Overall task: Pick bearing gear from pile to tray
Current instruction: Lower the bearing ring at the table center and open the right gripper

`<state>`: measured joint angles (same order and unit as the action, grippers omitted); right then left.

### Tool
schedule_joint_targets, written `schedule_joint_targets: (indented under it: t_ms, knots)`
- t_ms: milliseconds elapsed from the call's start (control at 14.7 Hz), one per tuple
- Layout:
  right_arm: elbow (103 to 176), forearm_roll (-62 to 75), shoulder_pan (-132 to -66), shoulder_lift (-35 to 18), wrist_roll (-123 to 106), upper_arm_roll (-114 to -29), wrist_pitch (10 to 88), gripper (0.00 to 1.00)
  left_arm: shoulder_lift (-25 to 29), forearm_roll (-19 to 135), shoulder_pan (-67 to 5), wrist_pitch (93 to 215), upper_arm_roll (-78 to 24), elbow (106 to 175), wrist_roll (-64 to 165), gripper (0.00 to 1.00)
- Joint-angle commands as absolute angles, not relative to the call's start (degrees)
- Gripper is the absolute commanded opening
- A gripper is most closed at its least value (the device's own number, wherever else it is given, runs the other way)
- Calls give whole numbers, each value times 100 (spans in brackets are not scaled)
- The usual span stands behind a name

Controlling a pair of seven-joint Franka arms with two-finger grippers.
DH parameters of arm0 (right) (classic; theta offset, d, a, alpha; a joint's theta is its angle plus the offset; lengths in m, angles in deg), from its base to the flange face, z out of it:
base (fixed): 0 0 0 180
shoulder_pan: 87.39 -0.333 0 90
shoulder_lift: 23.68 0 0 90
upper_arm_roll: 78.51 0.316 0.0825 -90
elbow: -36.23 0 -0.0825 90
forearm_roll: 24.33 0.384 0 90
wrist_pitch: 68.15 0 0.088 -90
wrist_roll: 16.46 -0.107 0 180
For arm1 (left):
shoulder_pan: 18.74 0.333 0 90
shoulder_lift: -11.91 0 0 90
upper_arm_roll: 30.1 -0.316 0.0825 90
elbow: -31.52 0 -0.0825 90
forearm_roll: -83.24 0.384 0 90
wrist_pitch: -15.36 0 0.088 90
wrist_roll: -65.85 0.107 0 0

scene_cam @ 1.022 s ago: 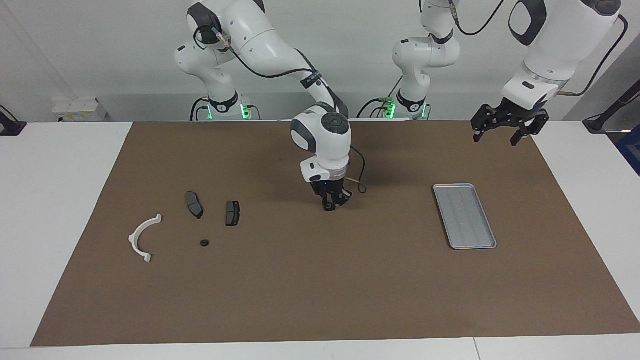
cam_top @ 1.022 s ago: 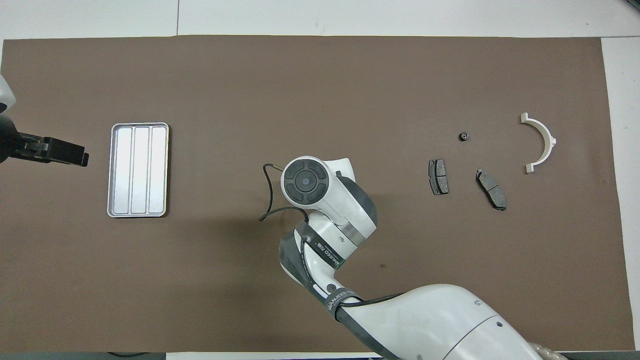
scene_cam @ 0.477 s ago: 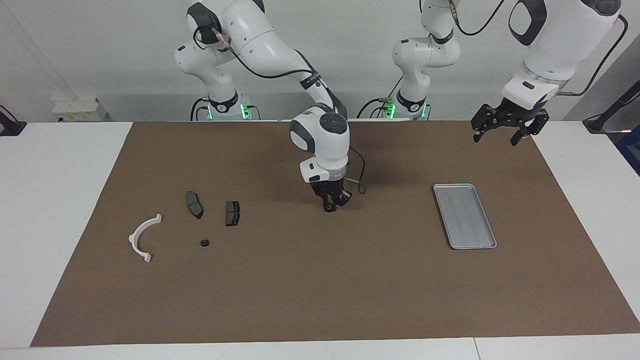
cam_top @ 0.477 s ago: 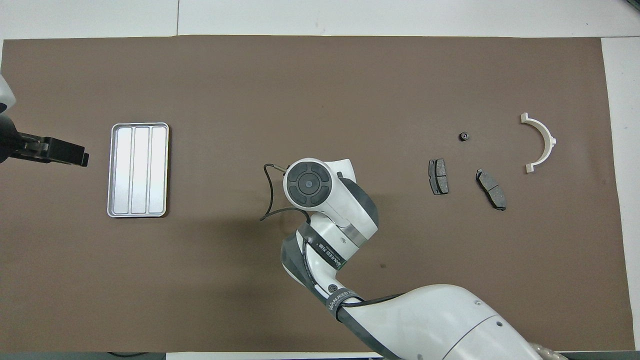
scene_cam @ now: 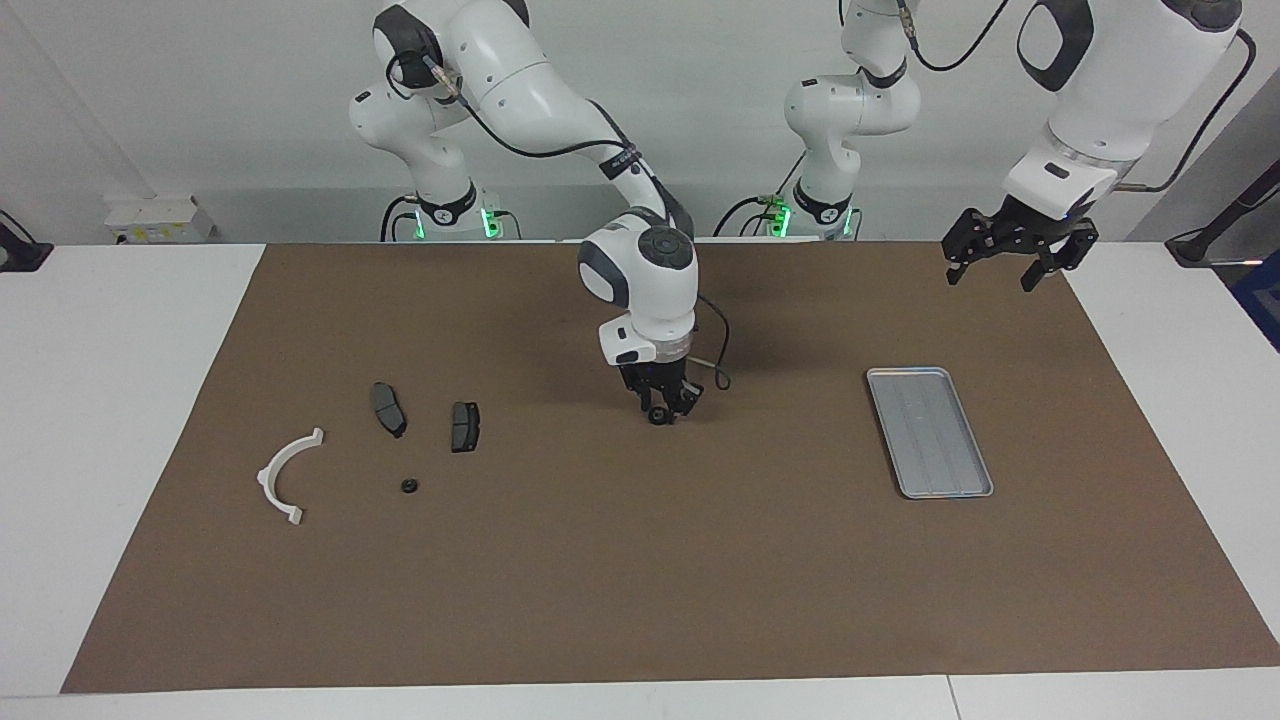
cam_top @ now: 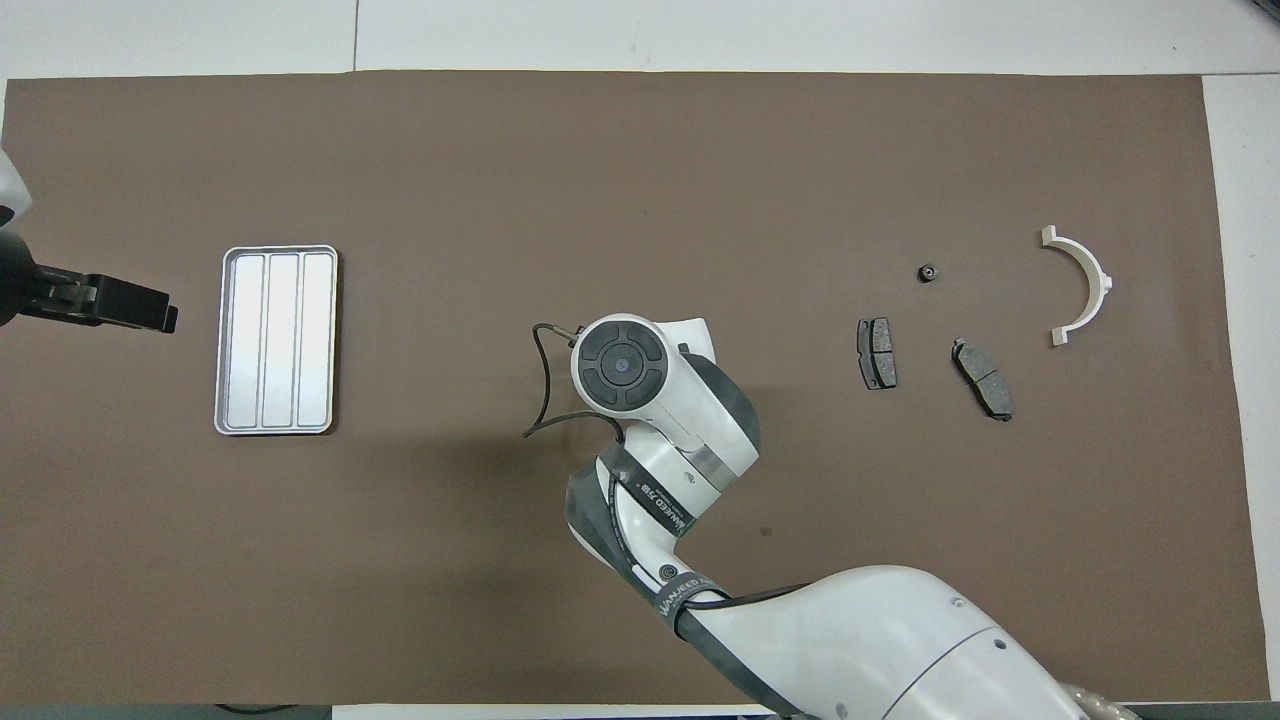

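At mid-mat the right pincer [scene_cam: 660, 413] pointed down just above the brown mat [scene_cam: 640, 560] with a small dark round piece [scene_cam: 657, 417] at its tips; grip unclear. The left pincer [scene_cam: 1010, 262] hung open near the tray [scene_cam: 930, 432]. One bearing gear [scene_cam: 408, 486] lay by the brake pads [scene_cam: 464, 426].

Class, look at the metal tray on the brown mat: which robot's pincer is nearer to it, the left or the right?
Left. The left pincer hangs in the air near the tray, toward its robot-side end. The right pincer is low over the middle of the mat, between the tray and the loose parts.
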<state>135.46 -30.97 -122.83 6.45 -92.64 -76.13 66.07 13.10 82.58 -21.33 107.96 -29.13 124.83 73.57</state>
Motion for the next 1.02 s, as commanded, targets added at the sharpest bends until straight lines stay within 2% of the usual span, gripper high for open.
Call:
schedule_joint_targets:
  t_ms: [0, 409, 954]
  knots:
    - [13336, -3260, -12202, 646, -9477, -7569, 6379, 100, 1472, 8359, -2147, 10913, -2922, 12671, 7411, 100]
    - [12624, -3277, -11983, 568, -9355, -7605, 5517, 100, 1481, 8350, -2147, 10904, -2922, 12680, 7403, 100]
    - [12552, -3260, -11166, -91, -6625, -7605, 4990, 100, 1525, 8350, -2120, 10905, -2913, 12689, 6483, 100]
